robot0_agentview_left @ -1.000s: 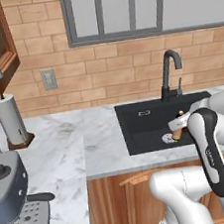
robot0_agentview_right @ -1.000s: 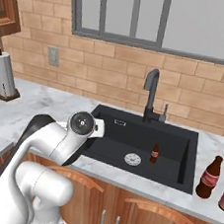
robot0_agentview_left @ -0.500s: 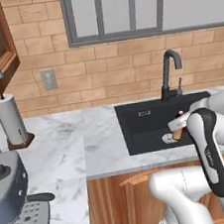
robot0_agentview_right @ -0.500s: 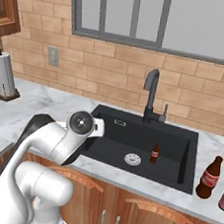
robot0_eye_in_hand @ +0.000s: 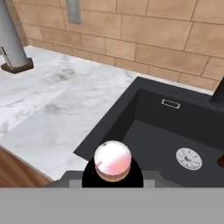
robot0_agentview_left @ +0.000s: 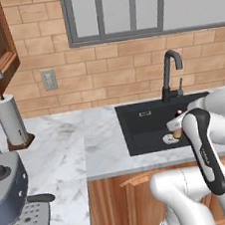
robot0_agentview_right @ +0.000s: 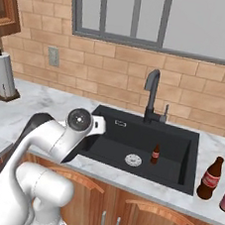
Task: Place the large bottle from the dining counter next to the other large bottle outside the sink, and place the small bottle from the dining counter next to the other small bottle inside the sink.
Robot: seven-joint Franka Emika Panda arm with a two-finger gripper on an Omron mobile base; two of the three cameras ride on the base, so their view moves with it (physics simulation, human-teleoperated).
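Pincer (robot0_eye_in_hand: 112, 175) closed on a small bottle with a pink-white round cap (robot0_eye_in_hand: 112, 159), held over the black sink's (robot0_agentview_right: 176, 180) near-left rim; its long axis runs along the hand camera's line of sight, cap toward the lens.

Soft, even light fills the kitchen, with no clear source and no harsh glare. The black sink (robot0_agentview_right: 144, 151) basin reads dark and flat. Faint shadows sit under the paper towel roll (robot0_agentview_left: 11, 119). All views look slightly soft and pixelated, without edge distortion.
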